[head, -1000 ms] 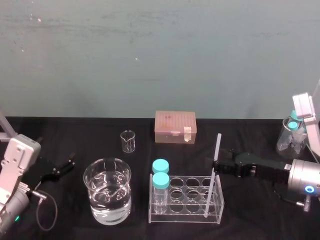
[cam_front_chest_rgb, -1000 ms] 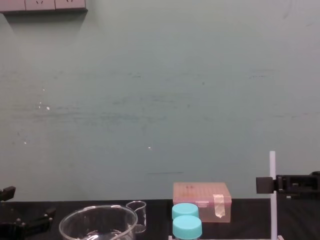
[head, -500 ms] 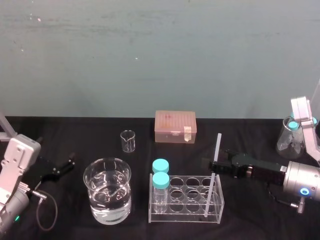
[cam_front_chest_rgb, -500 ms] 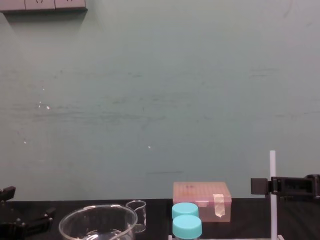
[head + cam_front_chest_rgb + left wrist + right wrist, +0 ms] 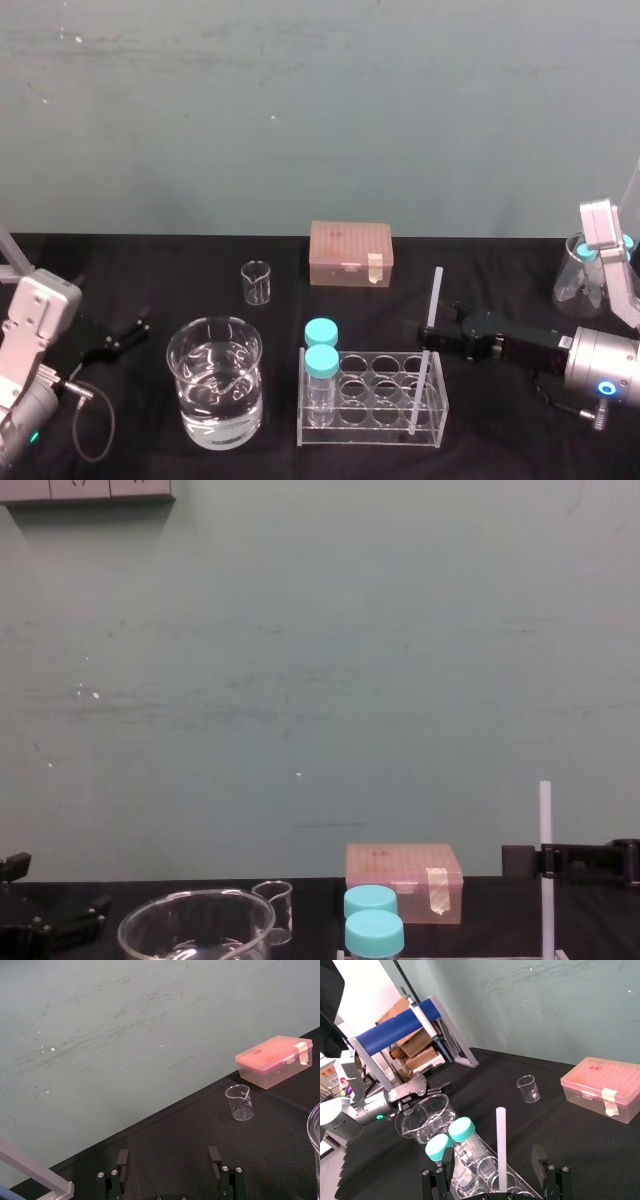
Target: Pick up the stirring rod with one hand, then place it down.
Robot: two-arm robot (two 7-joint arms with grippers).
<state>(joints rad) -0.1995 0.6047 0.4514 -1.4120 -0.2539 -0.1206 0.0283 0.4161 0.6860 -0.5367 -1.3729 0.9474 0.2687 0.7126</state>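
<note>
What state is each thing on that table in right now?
stirring rod: upright in the rack, ungripped.
right gripper: open around the stirring rod.
left gripper: open, parked at left.
large beaker: holds clear liquid.
small beaker: empty, upright.
pink box: lid shut.
blue-capped jars: capped.

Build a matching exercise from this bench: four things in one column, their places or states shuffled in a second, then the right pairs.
Things
1. stirring rod
2. large beaker
3. pink box
4. left pincer

Places or states
A. open and holding nothing, at the left side of the table
B. upright at the right end of the rack, between the spread fingers of the right pincer
C. holds water, just left of the rack
D. lid shut, behind the rack near the wall

Pairs: 1-B, 2-C, 3-D, 4-A
</note>
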